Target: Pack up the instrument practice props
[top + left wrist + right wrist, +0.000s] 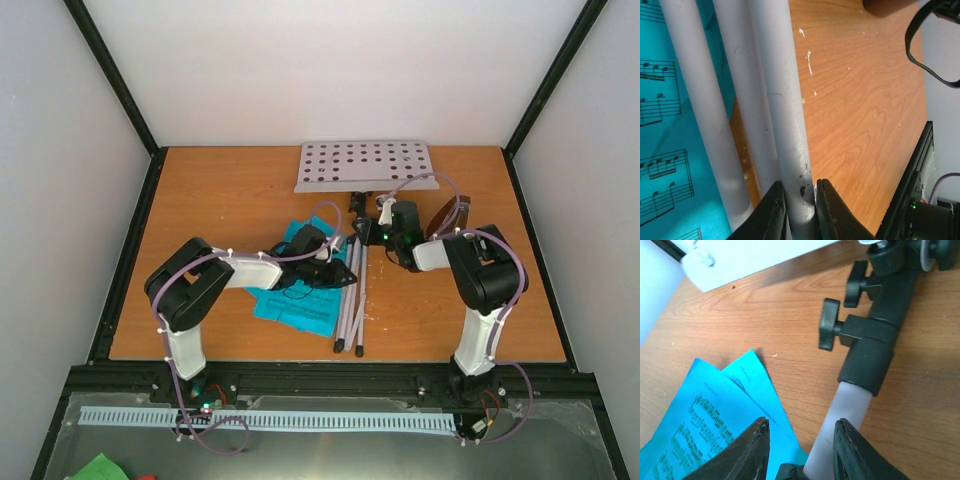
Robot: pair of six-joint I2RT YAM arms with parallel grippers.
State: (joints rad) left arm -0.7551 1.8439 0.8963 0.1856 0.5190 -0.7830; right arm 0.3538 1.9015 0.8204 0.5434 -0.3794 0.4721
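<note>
On the wooden table (450, 310) the music stand (352, 300) lies flat with its legs folded together and its perforated desk (365, 165) toward the far edge, probably so that it can be collapsed for packing. The left gripper (800, 192) is closed narrow on one leg tube (785, 100), which I judge prevents the stand from sliding. The right gripper (801, 422) has its jaws apart around the shaft (845, 410) below the black clamp block (875, 335). A gap shows on one side, so it holds nothing.

The blue sheet-music pages (295, 305) lie beside the stand, their edge under the tubes. The overhead view shows the brown metronome (447, 215), just behind the right arm. Only the right wrist view shows the two knobs (829, 331), and only the left wrist view shows the pinch on the tube.
</note>
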